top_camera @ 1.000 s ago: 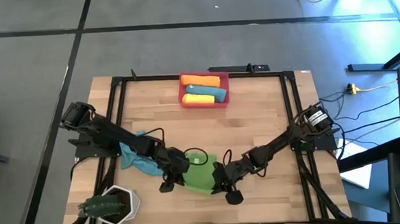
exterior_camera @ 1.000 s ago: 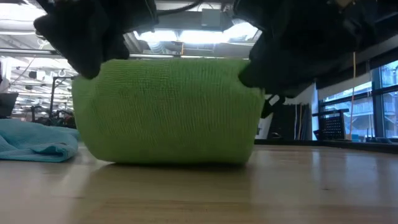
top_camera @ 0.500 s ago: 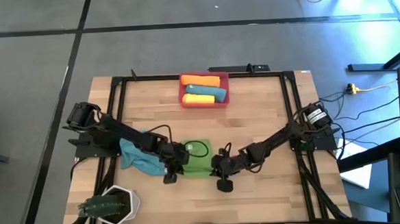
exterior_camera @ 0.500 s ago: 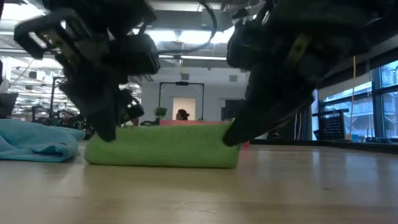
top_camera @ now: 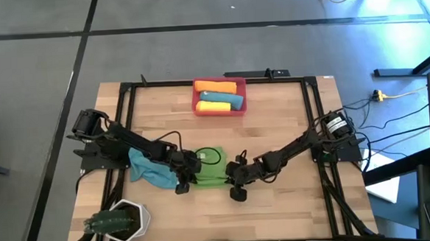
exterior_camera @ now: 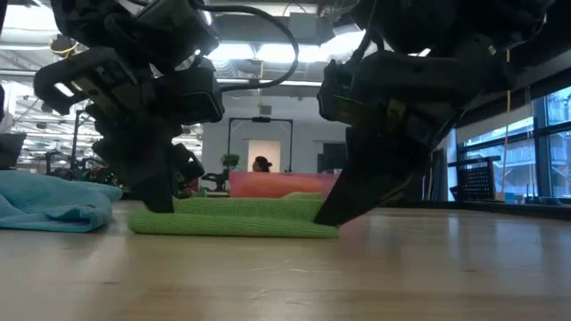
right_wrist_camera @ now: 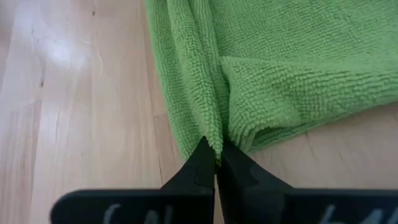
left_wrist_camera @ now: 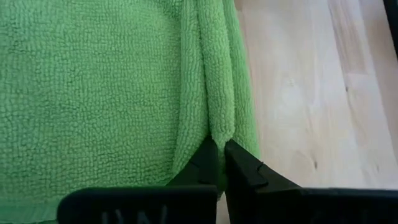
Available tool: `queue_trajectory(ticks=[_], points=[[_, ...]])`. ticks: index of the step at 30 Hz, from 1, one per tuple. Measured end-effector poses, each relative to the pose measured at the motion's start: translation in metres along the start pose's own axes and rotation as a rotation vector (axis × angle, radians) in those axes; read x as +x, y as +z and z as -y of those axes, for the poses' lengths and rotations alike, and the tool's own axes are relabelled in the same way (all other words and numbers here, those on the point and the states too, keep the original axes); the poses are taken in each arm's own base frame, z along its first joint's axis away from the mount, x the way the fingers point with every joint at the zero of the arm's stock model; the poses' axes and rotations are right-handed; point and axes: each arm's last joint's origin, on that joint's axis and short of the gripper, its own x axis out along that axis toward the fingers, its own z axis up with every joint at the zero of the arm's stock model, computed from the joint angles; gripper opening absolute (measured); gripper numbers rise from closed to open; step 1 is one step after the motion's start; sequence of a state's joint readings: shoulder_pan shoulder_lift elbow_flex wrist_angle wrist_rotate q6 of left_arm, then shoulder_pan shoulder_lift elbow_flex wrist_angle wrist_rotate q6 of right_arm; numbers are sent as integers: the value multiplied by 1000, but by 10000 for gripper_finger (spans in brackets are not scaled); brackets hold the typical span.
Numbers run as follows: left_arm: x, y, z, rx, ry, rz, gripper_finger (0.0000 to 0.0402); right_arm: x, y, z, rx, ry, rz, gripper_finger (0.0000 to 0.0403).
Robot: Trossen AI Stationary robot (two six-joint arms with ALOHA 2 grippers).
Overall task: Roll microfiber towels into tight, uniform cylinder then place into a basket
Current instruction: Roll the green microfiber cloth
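Note:
A green microfiber towel (top_camera: 210, 172) lies folded flat on the wooden table; in the low view it is a low green slab (exterior_camera: 232, 218). My left gripper (top_camera: 181, 186) is shut on its near left corner and my right gripper (top_camera: 236, 192) on its near right corner. A crumpled teal towel (top_camera: 147, 167) rests on the table to the left. The red-pink basket (top_camera: 196, 107) at the far edge holds orange, yellow and teal rolls. My left gripper pinches a raised ridge of folded cloth (left_wrist_camera: 217, 127) at the green towel's side edge between its two fingertips, slanting down from the near left. The towel lies flat on the table. My right gripper pinches a bunched fold (right_wrist_camera: 208, 134) at the towel's corner, several layers thick, between its fingertips. It slants down from the near right, and the cloth beyond it rests on the table.
A white hexagonal pot with a plant (top_camera: 121, 220) stands at the near left corner. A black cable loop (top_camera: 214, 157) hangs over the green towel. A black frame (top_camera: 125, 96) runs round the table. Bare wood lies between towel and basket.
Both grippers have sunk and gone toward the far edge, staying shut on the green towel. The towel hung below them as a tall sheet a second ago. It has come down and now lies folded flat on the table.

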State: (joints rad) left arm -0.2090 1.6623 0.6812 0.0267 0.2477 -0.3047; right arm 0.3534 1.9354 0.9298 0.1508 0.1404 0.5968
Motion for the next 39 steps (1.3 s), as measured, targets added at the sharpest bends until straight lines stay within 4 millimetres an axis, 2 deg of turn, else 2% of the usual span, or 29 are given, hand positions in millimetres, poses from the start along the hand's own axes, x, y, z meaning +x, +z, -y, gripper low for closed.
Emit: queue_trajectory(ticks=[5, 16, 26, 32, 36, 39], points=[[0, 0, 0, 28, 10, 3, 14, 3, -2, 1, 0, -8, -8, 2], [-3, 10, 3, 108, 24, 6, 97, 4, -4, 2, 1, -12, -15, 2], [-16, 30, 7, 191, 232, -79, 163, 4, -4, 2, 1, -12, -19, 2], [-24, 46, 21, 283, 324, -69, 186, 5, -5, 2, 24, -12, -21, 2], [-29, 51, 32, 337, 416, -86, 189, 5, -5, 2, 24, -12, -21, 2], [-29, 54, 43, 366, 420, -68, 188, 5, -5, 2, 24, -12, -21, 2]])
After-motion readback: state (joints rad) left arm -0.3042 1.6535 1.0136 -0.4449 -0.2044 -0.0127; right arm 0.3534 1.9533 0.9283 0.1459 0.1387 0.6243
